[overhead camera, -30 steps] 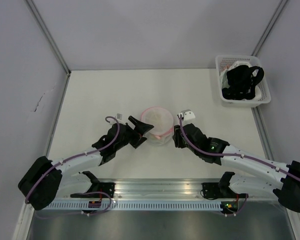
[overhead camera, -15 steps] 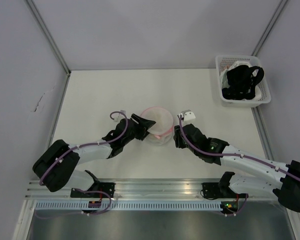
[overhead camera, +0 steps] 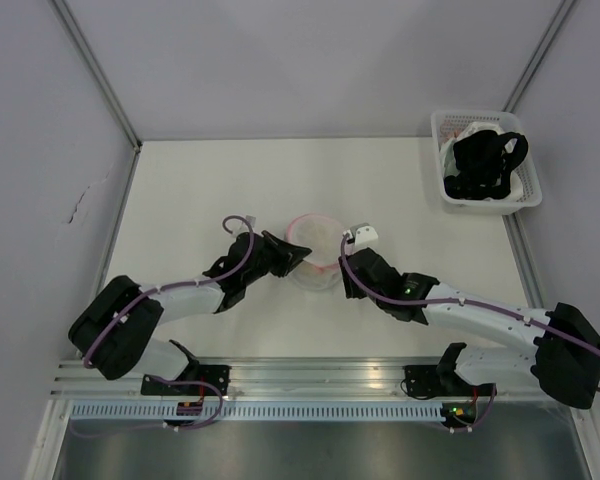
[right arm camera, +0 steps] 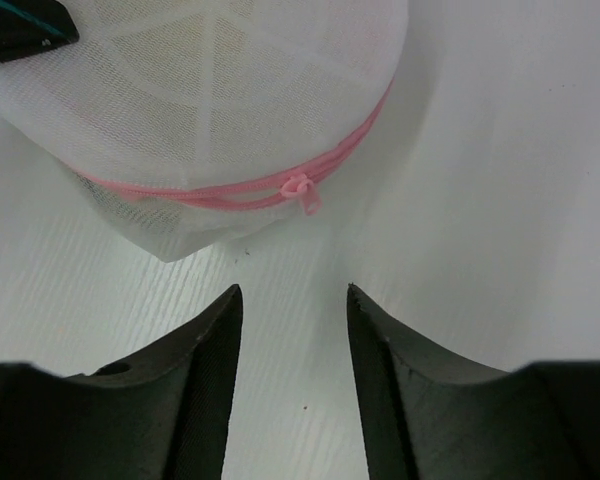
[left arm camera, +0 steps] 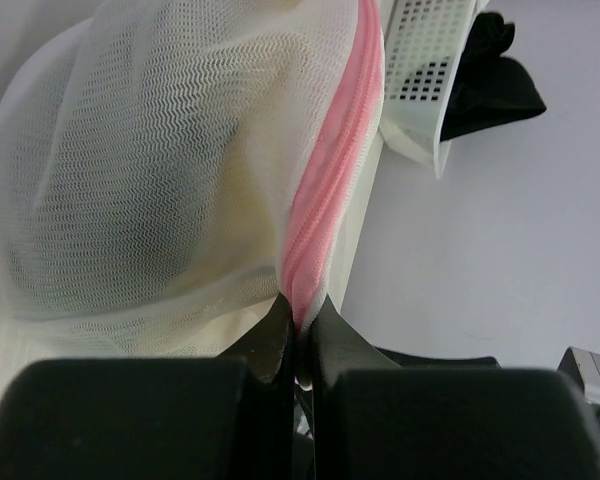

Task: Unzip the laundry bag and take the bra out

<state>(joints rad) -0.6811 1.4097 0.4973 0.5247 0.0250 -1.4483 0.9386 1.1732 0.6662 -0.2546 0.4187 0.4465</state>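
Note:
The laundry bag [overhead camera: 315, 250], a small round white mesh pouch with pink zipper trim, lies on the table between both arms. My left gripper [overhead camera: 301, 257] is at its left side, shut on a fold of the pink trim [left arm camera: 325, 200]; the jaws [left arm camera: 300, 315] pinch it tight. The bra shows only as a pale yellow tint through the mesh [left arm camera: 230, 190]. My right gripper [overhead camera: 344, 272] sits at the bag's right side, low over the table. It is open [right arm camera: 293, 290], with bare table between the fingers. The pink zipper pull [right arm camera: 303, 190] lies just ahead of them.
A white plastic basket [overhead camera: 458, 196] holding a black strappy garment [overhead camera: 488, 165] stands at the table's far right corner. It also shows in the left wrist view, basket [left arm camera: 425, 60]. Grey walls close in the left, back and right sides.
My left gripper has reached the bag's rim and shut on the pink trim. My right gripper has moved lower, and its jaws have spread a little wider.

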